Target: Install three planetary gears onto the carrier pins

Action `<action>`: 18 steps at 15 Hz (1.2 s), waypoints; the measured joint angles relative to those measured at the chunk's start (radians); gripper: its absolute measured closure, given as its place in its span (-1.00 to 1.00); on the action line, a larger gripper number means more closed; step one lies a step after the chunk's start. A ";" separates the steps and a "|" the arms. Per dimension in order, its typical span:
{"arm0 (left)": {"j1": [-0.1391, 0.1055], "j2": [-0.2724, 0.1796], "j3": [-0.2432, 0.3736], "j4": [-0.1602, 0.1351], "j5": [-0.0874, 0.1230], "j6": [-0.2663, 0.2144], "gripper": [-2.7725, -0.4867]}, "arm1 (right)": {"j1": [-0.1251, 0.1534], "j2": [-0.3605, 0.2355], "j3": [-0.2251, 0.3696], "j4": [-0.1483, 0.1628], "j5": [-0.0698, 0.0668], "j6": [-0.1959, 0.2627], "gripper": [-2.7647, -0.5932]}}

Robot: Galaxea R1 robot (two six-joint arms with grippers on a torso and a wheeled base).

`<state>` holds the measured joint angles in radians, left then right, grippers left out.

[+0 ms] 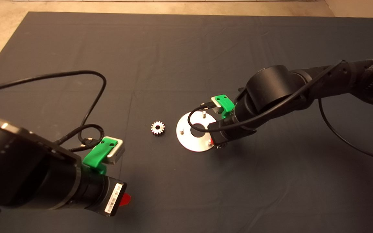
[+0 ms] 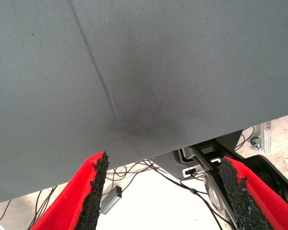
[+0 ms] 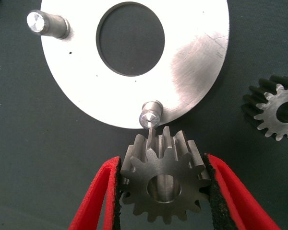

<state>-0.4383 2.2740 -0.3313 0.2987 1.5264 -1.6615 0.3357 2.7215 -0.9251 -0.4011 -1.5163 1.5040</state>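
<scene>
The silver disc [image 1: 189, 142] lies mid-mat, and it also shows in the right wrist view [image 3: 197, 62]. Three carrier pins [image 1: 203, 113] [image 1: 181, 131] stand bare on it; the third is beside my right gripper [image 1: 217, 144]. That gripper [image 3: 163, 163] is shut on a planetary gear [image 3: 164, 184], held just outside the disc's rim beside a bare pin [image 3: 150, 114]. Another bare pin [image 3: 47, 23] stands farther round. A second gear [image 1: 157, 127] lies on the mat left of the disc. A gear [image 3: 278, 112] lies on the mat beside the disc. My left gripper [image 2: 165, 201] is open and empty.
The left arm waits at the mat's front left corner, with its red finger [image 1: 126, 199] showing. Its black cable [image 1: 89, 97] loops over the mat. The right arm's cable [image 1: 193, 124] hangs over the disc. Cables and floor show past the mat's edge [image 2: 149, 158].
</scene>
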 joint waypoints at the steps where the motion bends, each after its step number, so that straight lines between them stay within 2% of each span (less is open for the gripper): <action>1: 0.000 -0.001 0.000 0.000 0.000 0.000 -0.01 | 0.000 0.002 0.000 0.000 0.000 -0.001 0.67; 2: 0.000 -0.003 0.000 0.000 0.000 0.000 -0.01 | 0.000 0.011 -0.005 0.000 -0.002 -0.004 0.67; 4: 0.000 -0.003 0.000 0.000 0.000 0.000 -0.01 | 0.000 0.022 -0.010 0.000 0.006 -0.008 0.67; 8: 0.000 -0.003 0.000 0.000 0.000 0.000 -0.01 | 0.000 0.029 -0.036 0.000 0.001 -0.020 0.67; 12: 0.000 -0.003 0.000 0.000 0.000 0.000 -0.01 | -0.001 0.035 -0.037 0.000 0.004 -0.034 0.67; 18: 0.000 -0.003 0.000 0.000 0.000 0.000 -0.01 | -0.049 0.035 -0.039 0.000 0.004 -0.035 0.68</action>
<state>-0.4383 2.2711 -0.3313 0.2987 1.5263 -1.6615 0.2866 2.7566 -0.9645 -0.4011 -1.5121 1.4691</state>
